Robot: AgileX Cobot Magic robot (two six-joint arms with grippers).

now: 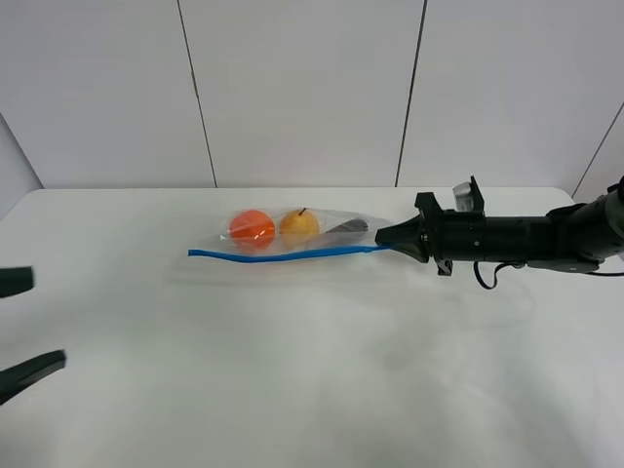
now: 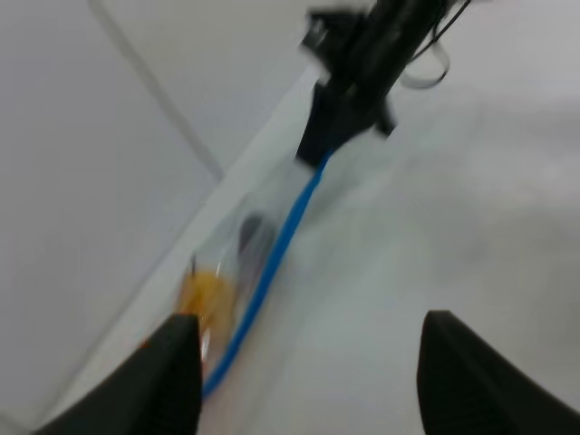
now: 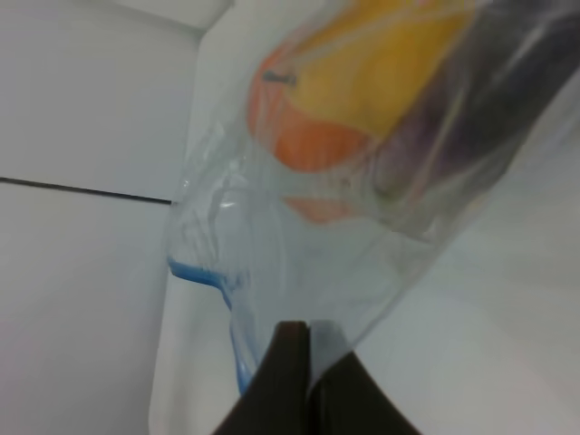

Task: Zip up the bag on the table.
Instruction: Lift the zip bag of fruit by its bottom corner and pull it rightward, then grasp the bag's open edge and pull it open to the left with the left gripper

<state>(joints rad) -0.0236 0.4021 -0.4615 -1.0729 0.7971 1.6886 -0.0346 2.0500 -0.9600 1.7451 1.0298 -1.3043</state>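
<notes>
The clear bag [image 1: 292, 234] lies on the white table [image 1: 292, 380], its blue zipper strip [image 1: 283, 255] along the near edge. An orange fruit [image 1: 252, 227], a yellow fruit [image 1: 299, 224] and a dark item [image 1: 346, 227] show through it. My right gripper [image 1: 381, 237] is shut on the bag's right end at the zipper. In the right wrist view the gripper [image 3: 296, 331] pinches the plastic [image 3: 272, 263]. My left gripper [image 1: 47, 319] is open and empty at the far left, well away from the bag. The left wrist view shows it [image 2: 310, 322] open, with the zipper strip [image 2: 272, 263] ahead.
A white panelled wall [image 1: 302, 88] stands just behind the table's far edge, close behind the bag. The right arm [image 1: 526, 239] stretches in from the right, low over the table.
</notes>
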